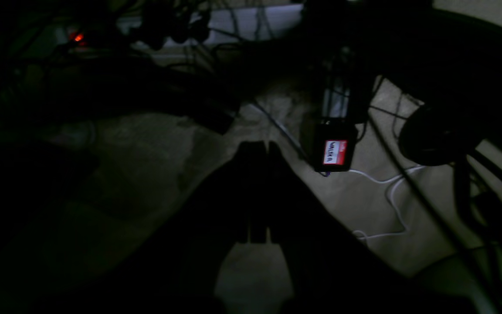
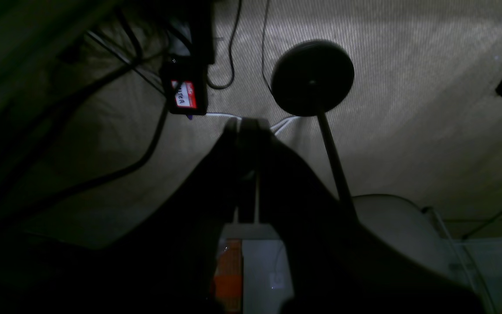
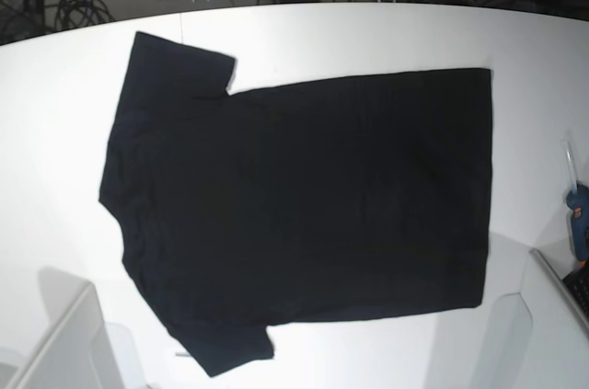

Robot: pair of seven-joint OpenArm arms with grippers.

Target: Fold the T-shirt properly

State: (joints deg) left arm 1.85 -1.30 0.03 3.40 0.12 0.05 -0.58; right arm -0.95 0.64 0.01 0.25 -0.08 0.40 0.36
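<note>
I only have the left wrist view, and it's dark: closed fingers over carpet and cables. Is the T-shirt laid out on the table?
Observer: Yes. In the base view the T-shirt lies spread flat and unfolded on the white table.
Operator: Which way does it point?
Observer: Sleeves toward that view's left, hem toward its right. No print shows.
Operator: And the right gripper?
Observer: The right gripper is shut and empty, aimed at carpet beside a round black stand base.

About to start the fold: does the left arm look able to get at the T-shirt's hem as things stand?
Probably yes. The T-shirt lies flat and uncovered on the table, its hem at the base view's right, the left arm's side. The left gripper is shut and pointed at the floor, so it must first swing over and open.
</note>
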